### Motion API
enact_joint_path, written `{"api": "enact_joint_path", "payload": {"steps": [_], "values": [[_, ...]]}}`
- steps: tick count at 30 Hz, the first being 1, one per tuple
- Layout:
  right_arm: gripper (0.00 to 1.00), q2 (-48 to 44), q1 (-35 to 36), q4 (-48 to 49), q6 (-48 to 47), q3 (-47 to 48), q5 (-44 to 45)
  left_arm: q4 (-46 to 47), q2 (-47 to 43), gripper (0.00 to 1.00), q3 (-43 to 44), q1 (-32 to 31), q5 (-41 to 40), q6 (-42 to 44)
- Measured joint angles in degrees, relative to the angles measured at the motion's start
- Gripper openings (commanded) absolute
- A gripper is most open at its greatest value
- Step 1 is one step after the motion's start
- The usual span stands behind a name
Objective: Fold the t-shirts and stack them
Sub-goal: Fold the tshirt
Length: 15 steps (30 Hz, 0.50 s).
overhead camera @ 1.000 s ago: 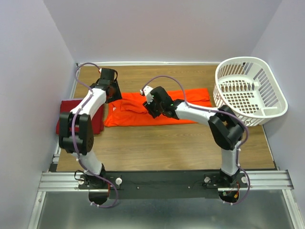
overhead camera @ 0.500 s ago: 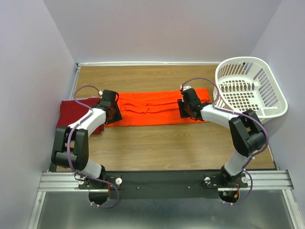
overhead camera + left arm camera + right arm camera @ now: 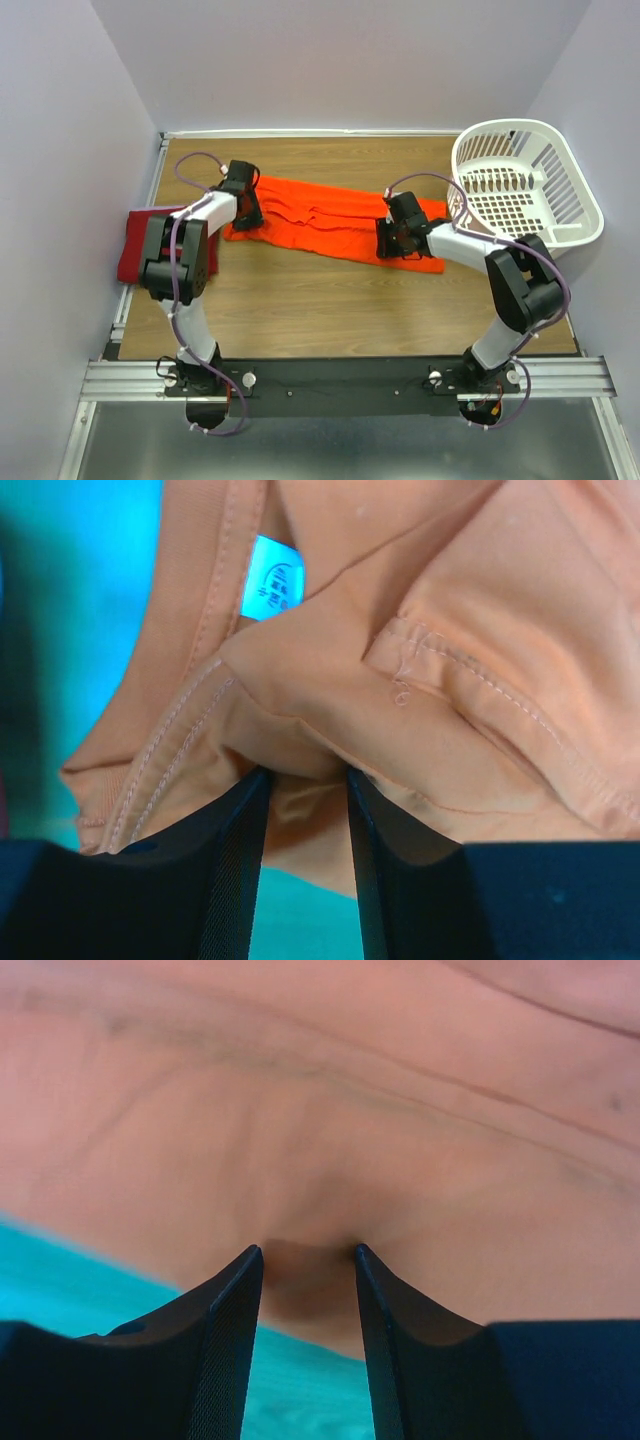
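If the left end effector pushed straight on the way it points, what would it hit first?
The orange shirt: the left end effector is part open, its fingertips pressed on a bunched fold near the collar, so more of that cloth comes first, the table top under it probably next. Depth there is unclear.

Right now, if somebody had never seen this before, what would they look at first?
The bright orange-red t-shirt jumps out, stretched across the middle of the wooden table. The left hand presses on its left end and the right hand presses on its right end. Next comes the big white basket at the far right corner, then the dark crimson t-shirt lying at the table's left edge.
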Motion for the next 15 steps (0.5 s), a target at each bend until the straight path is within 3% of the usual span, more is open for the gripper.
{"api": "enact_joint_path", "payload": {"steps": [4, 9, 13, 15], "values": [[0.51, -3.8, 1.9, -1.8, 2.8, -3.8, -7.2, -1.7, 7.5, 0.44, 10.3, 0.3, -0.2, 2.4], [0.52, -6.3, 14.8, -4.7, 9.0, -6.3, -16.4, -4.9, 18.2, 0.42, 26.4, 0.0, -0.2, 6.0], [0.52, -5.3, 25.1, -7.1, 12.7, -5.5, -20.6, -6.8, 23.6, 0.48, 35.3, -2.2, -0.2, 8.7], [0.54, -5.2, 26.3, -9.8, 12.9, -4.1, -20.9, -6.8, 24.3, 0.55, 37.0, -3.7, -0.6, 10.1]]}}
